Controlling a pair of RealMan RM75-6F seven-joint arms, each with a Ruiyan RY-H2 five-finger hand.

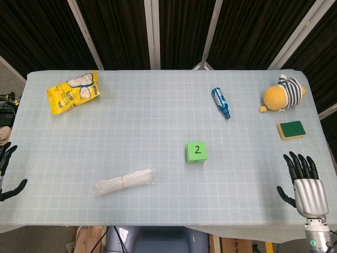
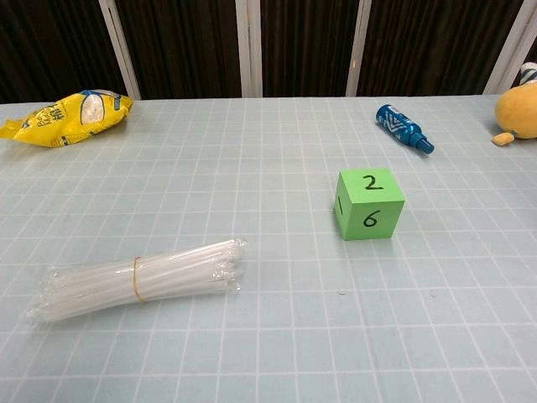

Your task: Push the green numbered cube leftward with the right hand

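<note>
The green numbered cube (image 1: 196, 152) sits on the table a little right of centre, showing a 2 on top; in the chest view the cube (image 2: 368, 204) also shows a 6 on its near face. My right hand (image 1: 301, 179) is at the table's near right edge, fingers spread and holding nothing, well to the right of the cube. My left hand (image 1: 7, 174) shows only partly at the near left edge, fingers apart and empty. Neither hand appears in the chest view.
A bundle of clear straws (image 1: 125, 181) lies near front left of the cube. A blue bottle (image 1: 221, 102) lies behind it. A yellow snack bag (image 1: 73, 91) is far left; a plush toy (image 1: 283, 94) and a green-yellow sponge (image 1: 291, 129) are far right.
</note>
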